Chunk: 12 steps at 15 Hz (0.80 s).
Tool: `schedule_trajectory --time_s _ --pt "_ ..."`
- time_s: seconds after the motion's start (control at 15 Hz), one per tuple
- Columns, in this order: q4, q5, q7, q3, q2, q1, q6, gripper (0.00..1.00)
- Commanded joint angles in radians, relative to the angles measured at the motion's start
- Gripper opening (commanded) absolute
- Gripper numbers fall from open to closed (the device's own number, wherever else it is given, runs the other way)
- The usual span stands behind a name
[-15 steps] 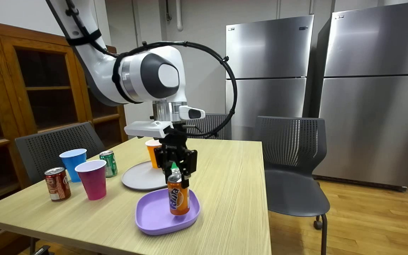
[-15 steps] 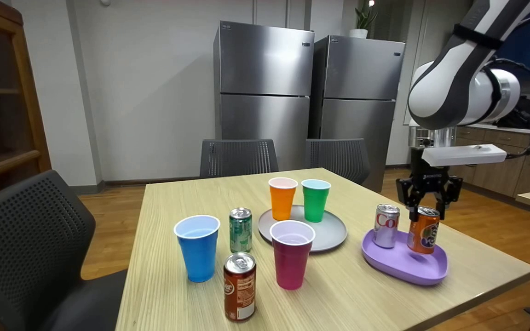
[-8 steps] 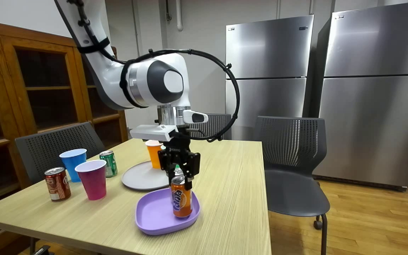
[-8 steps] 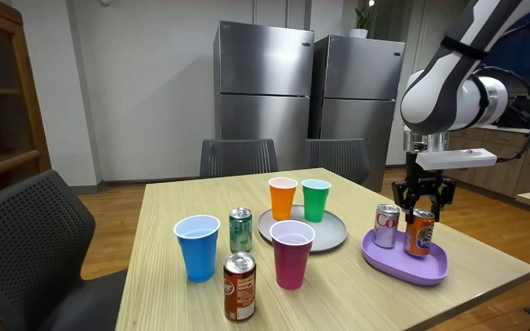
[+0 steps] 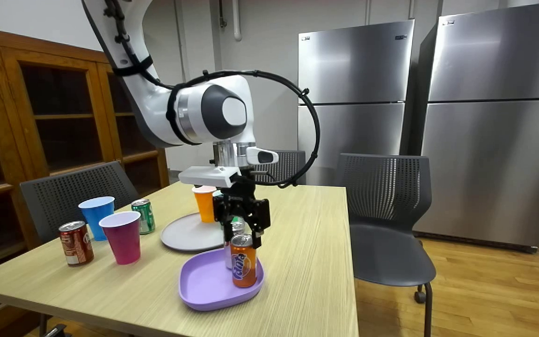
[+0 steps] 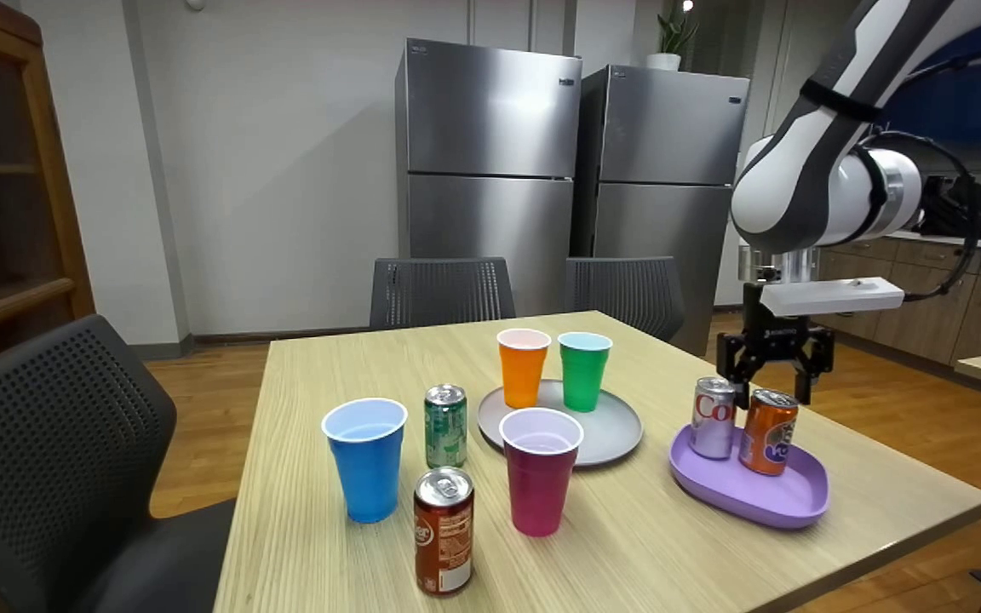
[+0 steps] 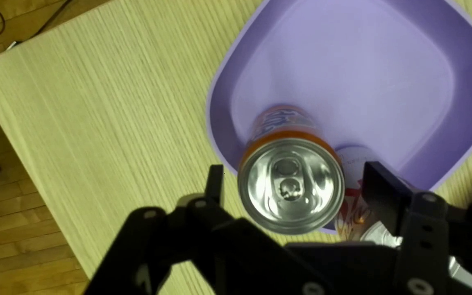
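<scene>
An orange Fanta can [image 5: 244, 266] stands in the purple tray [image 5: 204, 283]; it also shows in an exterior view [image 6: 768, 436]. My gripper [image 7: 292, 167] is open around the top of this can. In the wrist view a gap shows on each side between the silver lid [image 7: 291, 186] and the fingers. A silver and red Coke can [image 6: 713, 420] stands in the tray right beside the orange can. In the wrist view one finger [image 7: 385, 196] partly covers the Coke can [image 7: 352, 205]; whether they touch I cannot tell.
A grey plate [image 6: 618, 443] bears an orange cup [image 6: 523, 370] and a green cup [image 6: 584, 375]. A blue cup [image 6: 367, 464], a magenta cup [image 6: 540, 477], a green can [image 6: 445, 430] and a brown can [image 6: 444, 536] stand on the table. Chairs surround it.
The gripper carried the orange can toward the Coke can and lowered it into the tray. The fingers have opened, letting go of it. The arm shifted the same way.
</scene>
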State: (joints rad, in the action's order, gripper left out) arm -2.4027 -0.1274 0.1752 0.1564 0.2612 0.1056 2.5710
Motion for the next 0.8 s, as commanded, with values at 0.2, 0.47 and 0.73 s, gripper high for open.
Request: schedule_trajectory --time_s 0.2,0.47,0.73 --pt "-0.044 -0.016 0.007 0.009 -0.093 -0.016 0.001 1.00" --pt "-0.095 -0.042 0.036 0.008 -0.177 -0.028 0.005 1.00" --pt "-0.161 -0.079 0.074 -0.007 -0.271 -0.037 0.008 1.00"
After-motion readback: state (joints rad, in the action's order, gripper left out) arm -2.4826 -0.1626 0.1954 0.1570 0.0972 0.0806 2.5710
